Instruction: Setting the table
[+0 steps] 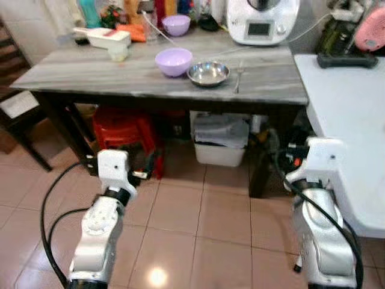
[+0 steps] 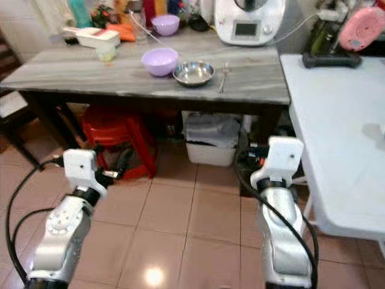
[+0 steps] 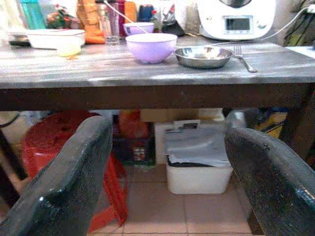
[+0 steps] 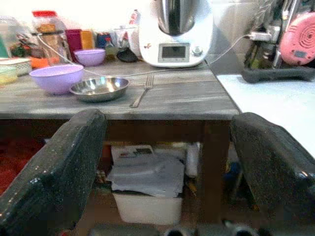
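Steel glinted from the shallow bowl (image 1: pixel 208 73) near the wooden worktop's (image 1: pixel 72 75) front edge, touching the lilac bowl (image 1: pixel 174 61) on one side, with a fork (image 1: pixel 238 76) just beside it on the other. Above the level of that edge, over the tiled floor, the left claw (image 3: pixel 167 177) and right claw (image 4: pixel 170 172) hung released, fingers spread and empty.

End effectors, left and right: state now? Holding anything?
Left end effector: open, empty, held before the grey wooden table.
Right end effector: open, empty, also before the table.
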Controlling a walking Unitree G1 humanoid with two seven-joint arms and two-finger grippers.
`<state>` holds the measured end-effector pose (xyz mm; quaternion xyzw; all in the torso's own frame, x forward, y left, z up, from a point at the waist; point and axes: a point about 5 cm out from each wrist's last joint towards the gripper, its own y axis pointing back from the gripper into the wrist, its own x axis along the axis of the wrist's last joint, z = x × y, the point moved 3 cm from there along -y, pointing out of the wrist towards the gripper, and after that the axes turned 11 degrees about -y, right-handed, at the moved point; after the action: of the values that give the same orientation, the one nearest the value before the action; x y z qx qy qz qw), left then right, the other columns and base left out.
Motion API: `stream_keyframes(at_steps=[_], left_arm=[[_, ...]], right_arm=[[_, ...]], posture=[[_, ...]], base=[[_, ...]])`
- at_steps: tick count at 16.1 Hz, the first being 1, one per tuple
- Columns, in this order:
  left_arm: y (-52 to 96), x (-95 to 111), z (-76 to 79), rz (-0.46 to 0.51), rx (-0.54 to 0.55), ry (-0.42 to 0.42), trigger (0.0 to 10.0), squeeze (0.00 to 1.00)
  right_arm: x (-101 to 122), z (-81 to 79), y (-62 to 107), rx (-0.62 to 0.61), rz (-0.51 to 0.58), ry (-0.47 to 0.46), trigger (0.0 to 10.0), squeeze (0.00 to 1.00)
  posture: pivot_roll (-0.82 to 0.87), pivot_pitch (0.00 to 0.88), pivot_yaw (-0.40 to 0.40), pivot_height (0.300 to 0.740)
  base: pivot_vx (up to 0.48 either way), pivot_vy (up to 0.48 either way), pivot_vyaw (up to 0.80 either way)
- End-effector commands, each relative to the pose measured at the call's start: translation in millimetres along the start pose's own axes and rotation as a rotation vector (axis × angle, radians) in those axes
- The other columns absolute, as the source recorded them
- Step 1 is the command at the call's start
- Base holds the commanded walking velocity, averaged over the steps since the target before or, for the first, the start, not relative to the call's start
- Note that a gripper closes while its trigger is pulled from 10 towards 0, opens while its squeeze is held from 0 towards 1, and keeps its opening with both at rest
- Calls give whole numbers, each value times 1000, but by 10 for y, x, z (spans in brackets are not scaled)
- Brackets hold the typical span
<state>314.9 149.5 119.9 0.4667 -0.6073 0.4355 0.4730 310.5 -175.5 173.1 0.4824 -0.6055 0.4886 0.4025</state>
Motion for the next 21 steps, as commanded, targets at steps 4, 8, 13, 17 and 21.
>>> stream_keyframes(at_steps=[4, 8, 13, 17, 21], left_arm=[[3, 0, 75, 1, -31, 11, 10000, 0], [12, 1, 89, 0, -37, 16, 10000, 0], [15, 0, 106, -1, -41, 23, 10000, 0], [10, 8, 130, 0, -48, 27, 10000, 0], [11, 5, 133, -3, -50, 27, 10000, 0]], right_arm=[[-5, 94, 27, -34, -8, 14, 10000, 0], [-15, 108, 48, -43, -14, 12, 10000, 0], [-16, 111, 49, -44, -16, 13, 10000, 0], [-15, 107, 50, -43, -18, 13, 10000, 0], [-20, 106, 54, -43, -21, 12, 10000, 0]], posture=[[-94, 71, 78, 740], [-95, 78, 78, 740], [-97, 83, 77, 740], [-97, 83, 77, 740], [-97, 83, 77, 740]], base=[[0, -480, 0], [0, -480, 0], [0, -480, -81], [0, -480, 0], [0, -480, 0]])
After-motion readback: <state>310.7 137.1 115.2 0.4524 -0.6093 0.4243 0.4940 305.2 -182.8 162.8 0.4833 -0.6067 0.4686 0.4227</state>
